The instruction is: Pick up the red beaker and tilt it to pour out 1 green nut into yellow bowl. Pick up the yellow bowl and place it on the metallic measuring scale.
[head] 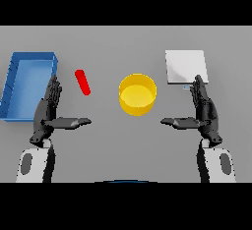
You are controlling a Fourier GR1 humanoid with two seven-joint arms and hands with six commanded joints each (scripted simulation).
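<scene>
Grey table (123, 42): both hands flat open, so L hand (49, 108) should grab red beaker (82, 82) w/ a soft, level grip; R hand (204, 108) waits.

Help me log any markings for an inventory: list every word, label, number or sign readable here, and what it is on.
None can be read.
The metallic measuring scale has a small bluish strip at its front edge, too small to read.
The red beaker, yellow bowl and blue tray show no markings.

Red beaker (82, 82), yellow bowl (138, 94), blue tray (14, 84), pale metallic scale (185, 67), grey table (113, 42), dark hands (49, 107) (204, 108).
</scene>
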